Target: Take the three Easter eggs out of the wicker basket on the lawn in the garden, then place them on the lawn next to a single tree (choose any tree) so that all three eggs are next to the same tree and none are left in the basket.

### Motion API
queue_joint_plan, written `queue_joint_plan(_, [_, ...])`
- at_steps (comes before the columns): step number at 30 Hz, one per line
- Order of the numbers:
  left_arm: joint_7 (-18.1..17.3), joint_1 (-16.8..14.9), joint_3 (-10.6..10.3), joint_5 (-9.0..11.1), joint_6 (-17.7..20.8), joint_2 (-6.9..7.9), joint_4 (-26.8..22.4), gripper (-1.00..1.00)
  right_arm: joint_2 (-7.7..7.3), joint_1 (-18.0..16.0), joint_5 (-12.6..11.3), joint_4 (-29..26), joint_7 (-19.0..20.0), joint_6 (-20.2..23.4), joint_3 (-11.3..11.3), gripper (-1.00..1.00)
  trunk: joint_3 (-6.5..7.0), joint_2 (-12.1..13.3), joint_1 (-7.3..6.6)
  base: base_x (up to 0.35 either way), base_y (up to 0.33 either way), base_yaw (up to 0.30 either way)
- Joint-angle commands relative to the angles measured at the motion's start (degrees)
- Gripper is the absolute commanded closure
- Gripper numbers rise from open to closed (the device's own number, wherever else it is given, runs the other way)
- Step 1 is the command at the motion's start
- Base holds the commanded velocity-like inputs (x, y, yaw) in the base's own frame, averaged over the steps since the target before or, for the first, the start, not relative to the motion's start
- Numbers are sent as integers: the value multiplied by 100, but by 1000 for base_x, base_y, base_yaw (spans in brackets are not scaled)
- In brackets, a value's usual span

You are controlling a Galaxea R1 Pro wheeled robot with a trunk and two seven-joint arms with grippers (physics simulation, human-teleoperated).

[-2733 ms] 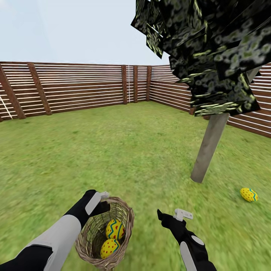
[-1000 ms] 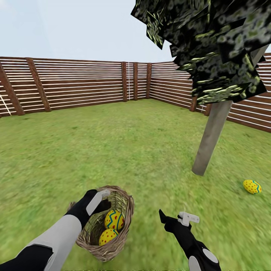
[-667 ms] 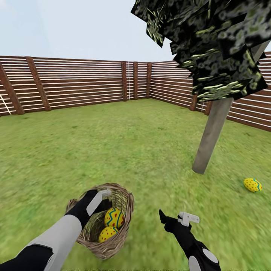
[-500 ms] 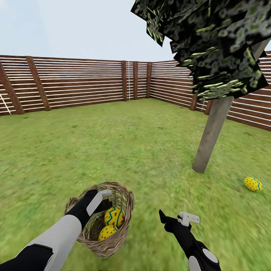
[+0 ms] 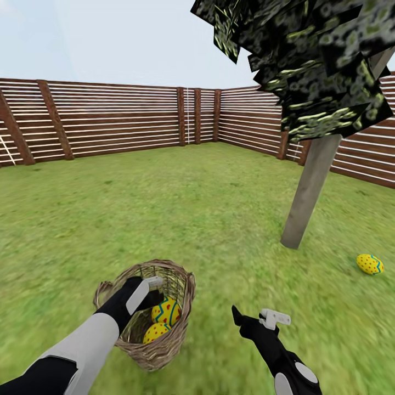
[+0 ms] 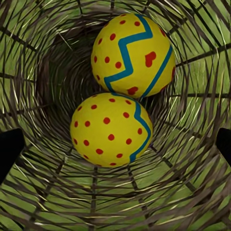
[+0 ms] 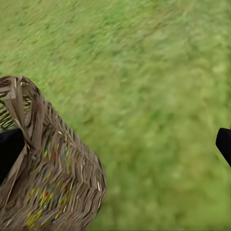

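The left gripper (image 5: 155, 285) hangs spread wide and empty inside the wicker basket (image 5: 164, 344) at 7 o'clock, above two Easter eggs (image 6: 111, 131). A third egg (image 5: 370, 264) lies on the lawn (image 5: 164, 214) at 3 o'clock beside the tree (image 5: 307, 192). The second pickup seems in hand: lower and close on the nearer egg, while the right gripper (image 5: 253, 316) waits parted and empty.

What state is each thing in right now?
Basket: upright, holding two eggs.
Two eggs: touching, inside the basket.
Third egg: on the lawn near the tree.
Left gripper: open, inside the basket.
Right gripper: open, empty.
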Motion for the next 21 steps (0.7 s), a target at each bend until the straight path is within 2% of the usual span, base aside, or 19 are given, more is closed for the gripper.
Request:
queue_joint_plan(1, [51, -2, -36, 60, 12, 4, -10, -100, 1, 0, -49, -10, -23, 23, 1, -100, -23, -44, 22, 0, 0, 0])
queue_joint_plan(4, [52, -2, -35, 60, 12, 4, -11, -100, 3, 0, -49, -10, -27, 23, 1, -100, -77, -164, 88, 0, 0, 0])
queue_joint_plan(21, [49, 4, -34, 60, -86, 13, -13, -100, 10, 0, -49, -1, -29, 23, 1, -100, -453, -187, 131, 0, 0, 0])
